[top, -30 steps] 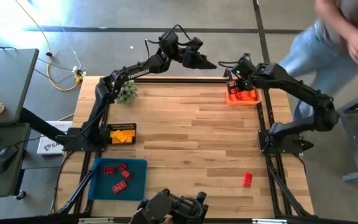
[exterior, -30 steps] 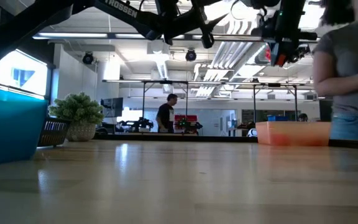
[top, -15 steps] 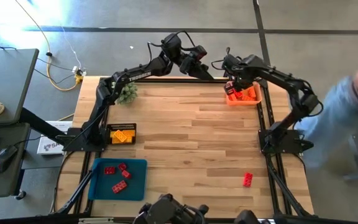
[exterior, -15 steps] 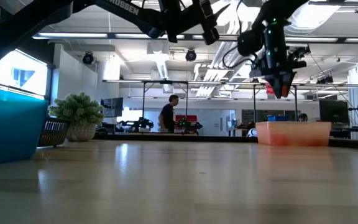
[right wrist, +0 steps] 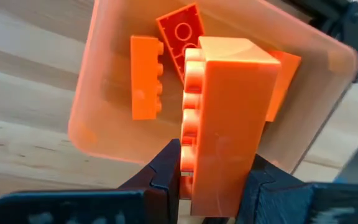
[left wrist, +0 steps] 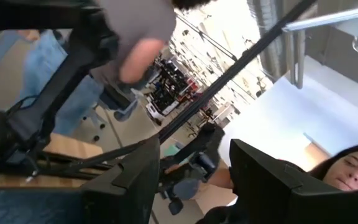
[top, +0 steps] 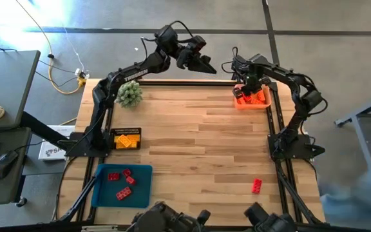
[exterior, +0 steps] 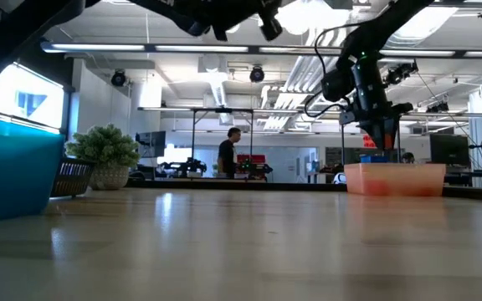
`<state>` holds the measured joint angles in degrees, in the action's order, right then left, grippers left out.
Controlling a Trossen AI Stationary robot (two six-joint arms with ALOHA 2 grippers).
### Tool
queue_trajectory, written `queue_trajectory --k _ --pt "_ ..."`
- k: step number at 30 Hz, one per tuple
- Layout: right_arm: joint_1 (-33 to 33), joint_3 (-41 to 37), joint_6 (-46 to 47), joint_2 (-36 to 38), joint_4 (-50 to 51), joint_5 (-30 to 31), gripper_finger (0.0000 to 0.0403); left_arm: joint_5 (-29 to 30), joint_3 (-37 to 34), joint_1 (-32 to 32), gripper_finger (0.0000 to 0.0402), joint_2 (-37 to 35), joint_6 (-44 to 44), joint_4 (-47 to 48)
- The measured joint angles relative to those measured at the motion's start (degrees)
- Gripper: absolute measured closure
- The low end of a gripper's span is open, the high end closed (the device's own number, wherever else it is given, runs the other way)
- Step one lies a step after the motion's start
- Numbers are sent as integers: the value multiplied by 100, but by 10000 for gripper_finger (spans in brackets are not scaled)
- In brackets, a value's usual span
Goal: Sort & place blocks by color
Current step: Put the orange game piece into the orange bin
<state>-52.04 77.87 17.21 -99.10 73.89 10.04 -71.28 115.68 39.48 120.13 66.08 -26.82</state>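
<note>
Right gripper (right wrist: 207, 180) hangs over the translucent orange plastic tray (right wrist: 104, 81), fingers pinching a studded orange plastic brick (right wrist: 225, 118). Left gripper (top: 201, 63), fingers spread, is raised past the table's far edge.

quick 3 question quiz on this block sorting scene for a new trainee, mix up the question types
1. True or false: the right gripper is shut on an orange block above the orange tray.
2. Which colour of blocks lies in the blue tray? A) yellow B) red C) orange
3. Fill in: one red block lies loose on the table, near the ___ arm's base.

Key:
1. True. The right wrist view shows the block clamped between the fingers, with the tray below.
2. B.
3. right. The left gripper hangs beyond the table's far edge, near neither.
</note>
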Motion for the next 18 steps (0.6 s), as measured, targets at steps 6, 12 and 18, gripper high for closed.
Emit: queue_trajectory --k 6,12,18 --pt "-267 2 -78 -231 -66 -594 324 59 0 -4 221 -414 1 49" --pt "-441 2 -191 -491 -64 -847 309 444 0 -5 246 -816 -30 442" --pt "-493 2 -391 -554 -64 -772 282 683 2 -36 269 -979 -70 628"
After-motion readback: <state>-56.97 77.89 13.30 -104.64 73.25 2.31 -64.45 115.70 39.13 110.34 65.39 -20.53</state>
